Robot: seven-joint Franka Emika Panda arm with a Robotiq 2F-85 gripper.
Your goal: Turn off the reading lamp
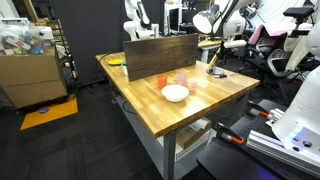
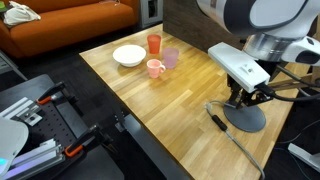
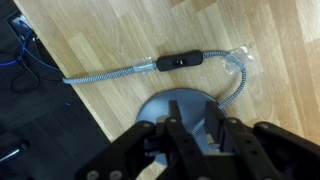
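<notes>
On the corner of the wooden table (image 2: 170, 110) stands the reading lamp (image 2: 250, 121) — its round grey base sits directly under the gripper (image 2: 248, 98). The wrist view shows the fingers (image 3: 170, 135) spread apart above the base, holding nothing. Beside the base lies the cord with a black inline switch (image 3: 178, 62). A white bowl (image 2: 128, 55) and three cups (image 2: 155, 68) stand well apart from the lamp — toward the opposite end

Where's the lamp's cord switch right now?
In the wrist view, the cord switch lies on the wooden table, just past the round lamp base.
</notes>
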